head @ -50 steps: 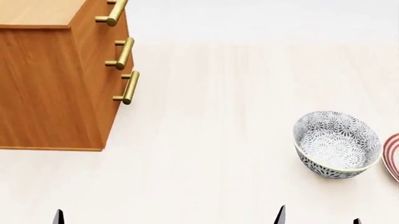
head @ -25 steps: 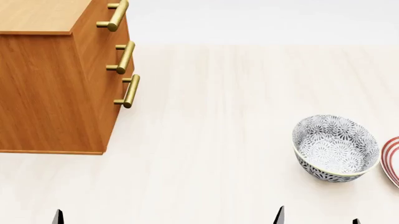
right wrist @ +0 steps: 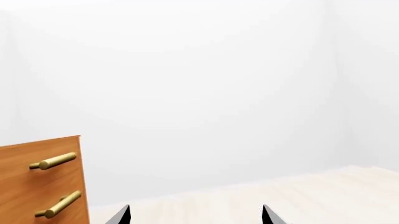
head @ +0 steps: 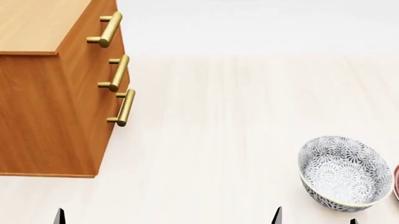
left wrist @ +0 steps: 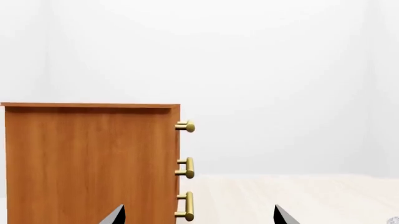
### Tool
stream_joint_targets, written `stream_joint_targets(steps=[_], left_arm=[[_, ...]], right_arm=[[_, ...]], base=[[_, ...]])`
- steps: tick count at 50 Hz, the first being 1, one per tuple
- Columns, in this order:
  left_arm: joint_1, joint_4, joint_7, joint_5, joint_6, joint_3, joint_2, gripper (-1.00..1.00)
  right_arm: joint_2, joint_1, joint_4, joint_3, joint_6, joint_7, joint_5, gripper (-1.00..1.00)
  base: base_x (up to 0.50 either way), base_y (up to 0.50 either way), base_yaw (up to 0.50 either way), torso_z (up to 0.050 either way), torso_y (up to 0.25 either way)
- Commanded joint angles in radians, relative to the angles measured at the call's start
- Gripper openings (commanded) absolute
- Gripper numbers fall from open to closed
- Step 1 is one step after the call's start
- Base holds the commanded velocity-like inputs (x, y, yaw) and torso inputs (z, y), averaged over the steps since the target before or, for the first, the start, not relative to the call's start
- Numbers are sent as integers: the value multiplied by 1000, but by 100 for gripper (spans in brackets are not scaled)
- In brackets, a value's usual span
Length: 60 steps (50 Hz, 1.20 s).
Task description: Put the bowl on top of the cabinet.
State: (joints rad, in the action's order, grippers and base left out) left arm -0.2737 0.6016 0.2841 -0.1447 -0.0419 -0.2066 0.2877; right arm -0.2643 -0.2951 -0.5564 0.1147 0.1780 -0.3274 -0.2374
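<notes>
The bowl [head: 339, 173], white with a dense dark floral pattern, stands upright on the pale floor at the lower right of the head view. The orange-brown cabinet [head: 44, 107] stands at the left, with its lighter top [head: 34, 25] and three brass handles [head: 121, 107] facing right. My right gripper [head: 317, 219] shows only its fingertips at the bottom edge, just in front of the bowl, open and empty [right wrist: 196, 215]. My left gripper [left wrist: 199, 217] is open and empty too, facing the cabinet's side [left wrist: 87, 163]; a single fingertip [head: 58, 217] shows in the head view.
A sliver of a red-ringed plate [head: 396, 183] lies right beside the bowl at the frame's right edge. Pale wood floor [head: 218, 116] stretches between cabinet and bowl, with a white wall behind.
The head view has shifted: cabinet and bowl both sit lower in the frame than a second ago, and more of the cabinet's top shows. The fingertips stay at the bottom edge.
</notes>
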Motion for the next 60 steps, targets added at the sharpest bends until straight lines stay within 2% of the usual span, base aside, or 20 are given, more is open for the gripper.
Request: stream_joint_targets(steps=[1, 25, 60], left_arm=[[4, -2, 7, -5, -1, -6, 6, 100], [6, -3, 22, -11, -4, -14, 19, 100], [16, -13, 37, -23, -4, -30, 34, 100]], right_arm=[[-4, -1, 2, 6, 8, -3, 1, 100], [-13, 1, 3, 10, 10, -17, -2, 100], [-23, 5, 11, 29, 16, -31, 6, 100]], base=[[312, 0, 0, 0, 0], [265, 0, 0, 0, 0], [72, 0, 0, 0, 0]])
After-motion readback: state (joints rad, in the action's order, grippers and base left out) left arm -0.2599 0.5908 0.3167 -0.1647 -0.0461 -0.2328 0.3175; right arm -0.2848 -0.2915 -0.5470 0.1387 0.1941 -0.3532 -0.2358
